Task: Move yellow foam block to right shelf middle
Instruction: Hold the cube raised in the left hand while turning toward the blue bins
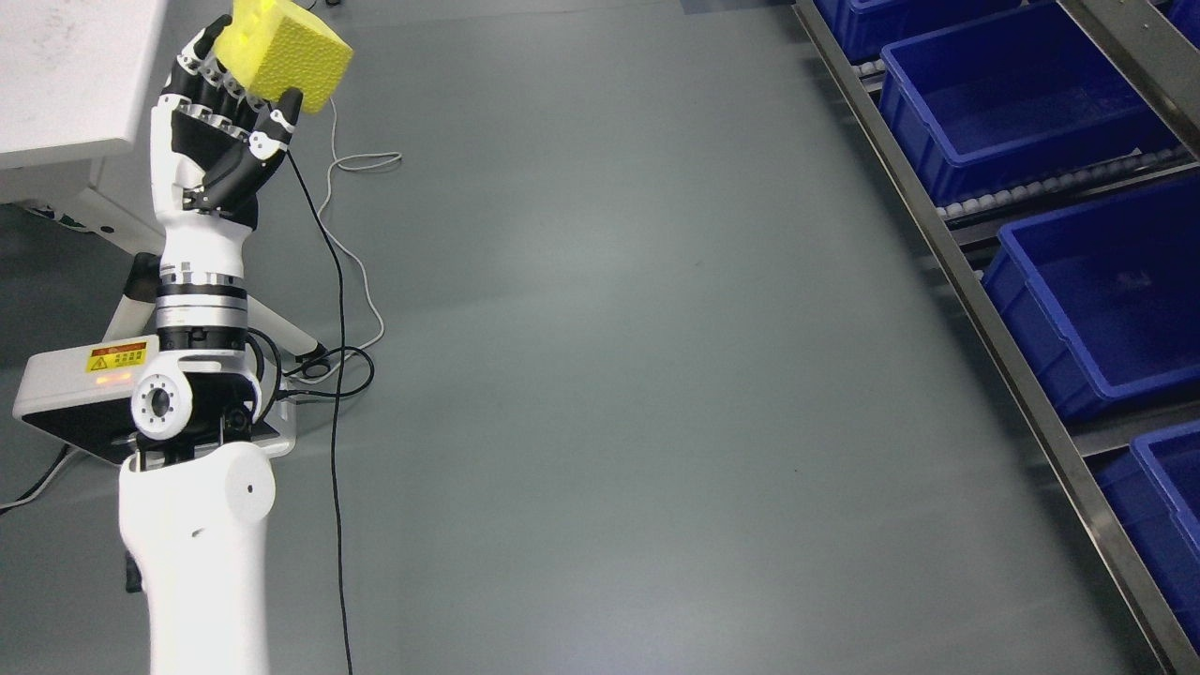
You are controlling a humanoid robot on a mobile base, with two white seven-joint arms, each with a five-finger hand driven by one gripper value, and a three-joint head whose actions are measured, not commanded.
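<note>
Left hand lifts a yellow foam block above the grey floor.

The left hand [225, 122] rises at the upper left, its fingers [211, 80] curled round the lower edge of the yellow foam block [281, 52], which sits tilted at the fingertips. A white table [66, 75] fills the corner behind it. Black and white cables [339, 281] trail over the floor [609, 375]. Along the right edge, a metal shelf [994, 328] carries blue bins [1012, 103], well apart from the block.

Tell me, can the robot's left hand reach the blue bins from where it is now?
Probably not yet. The left hand holds the yellow foam block far left, and the blue bins sit across a wide stretch of bare floor. Nothing blocks the way.
</note>
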